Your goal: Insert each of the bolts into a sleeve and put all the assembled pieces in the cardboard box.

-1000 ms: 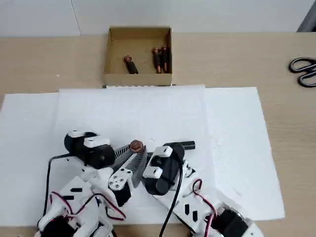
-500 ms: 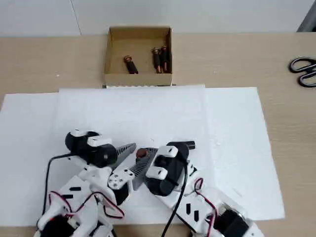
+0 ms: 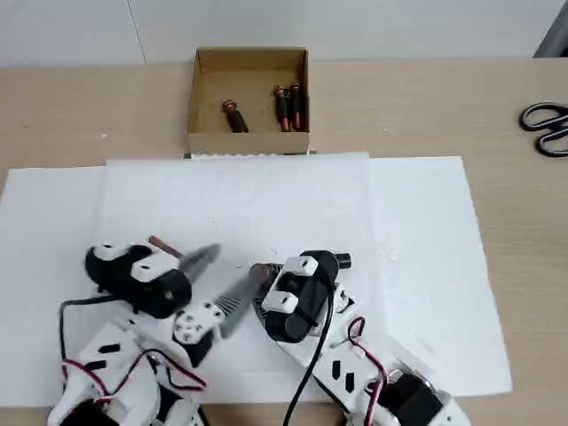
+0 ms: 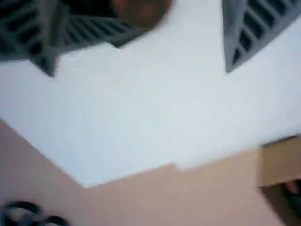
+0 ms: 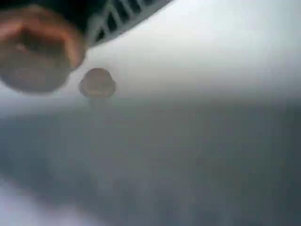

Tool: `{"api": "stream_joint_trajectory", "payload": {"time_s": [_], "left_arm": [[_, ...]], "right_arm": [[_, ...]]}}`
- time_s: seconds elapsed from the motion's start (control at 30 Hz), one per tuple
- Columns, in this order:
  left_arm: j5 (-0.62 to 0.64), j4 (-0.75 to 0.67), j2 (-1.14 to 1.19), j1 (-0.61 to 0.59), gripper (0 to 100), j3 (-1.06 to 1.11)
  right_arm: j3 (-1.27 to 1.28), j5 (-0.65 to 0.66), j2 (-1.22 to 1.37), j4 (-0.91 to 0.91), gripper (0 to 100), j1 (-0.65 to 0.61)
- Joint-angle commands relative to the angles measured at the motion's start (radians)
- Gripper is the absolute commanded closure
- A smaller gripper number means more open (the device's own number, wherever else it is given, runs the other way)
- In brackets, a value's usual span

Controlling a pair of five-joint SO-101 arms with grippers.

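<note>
My right gripper (image 3: 258, 273) is shut on a copper-headed bolt (image 3: 256, 270) with something dark around its shank, low over the white sheet. In the right wrist view that bolt head (image 5: 37, 52) looms close beside a ribbed finger (image 5: 123, 19). My left gripper (image 3: 236, 264) is open, its fingers wide apart (image 4: 138, 70) on either side of the held bolt (image 4: 141, 7). A second bolt (image 3: 163, 244) lies by the left arm, head toward the right wrist camera (image 5: 97, 83). The cardboard box (image 3: 203, 98) at the back holds three assembled pieces (image 3: 234, 116).
A short black cylinder (image 3: 341, 261), apparently a sleeve, lies beside the right arm. White sheets (image 3: 417, 266) cover the table's middle. Scissors (image 3: 546, 124) rest at the far right edge. The left wrist view shows the box corner (image 4: 280, 162) and the scissors (image 4: 28, 217).
The left gripper has let go of the bolt, opened wide and swung left with its arm. The bolt stays at the right gripper. A second bolt has come into sight by the left arm.
</note>
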Motion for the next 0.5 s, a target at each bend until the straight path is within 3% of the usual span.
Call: {"api": "stream_joint_trajectory", "payload": {"time_s": [0.0,0.13,0.33,0.47], "left_arm": [[-0.032,0.002,-0.006,-0.075,97,-0.033],[-0.034,0.034,-0.006,-0.147,99,0.005],[-0.035,0.029,-0.006,-0.264,99,0.232],[-0.035,-0.052,-0.006,-0.358,99,0.364]], "right_arm": [[-0.005,0.008,-0.002,-0.03,99.6,0.012],[0.014,0.0,0.002,-0.027,99.6,0.065],[-0.021,-0.187,0.002,0.097,99.6,0.254],[-0.048,-0.186,0.005,0.099,99.6,0.355]]}}
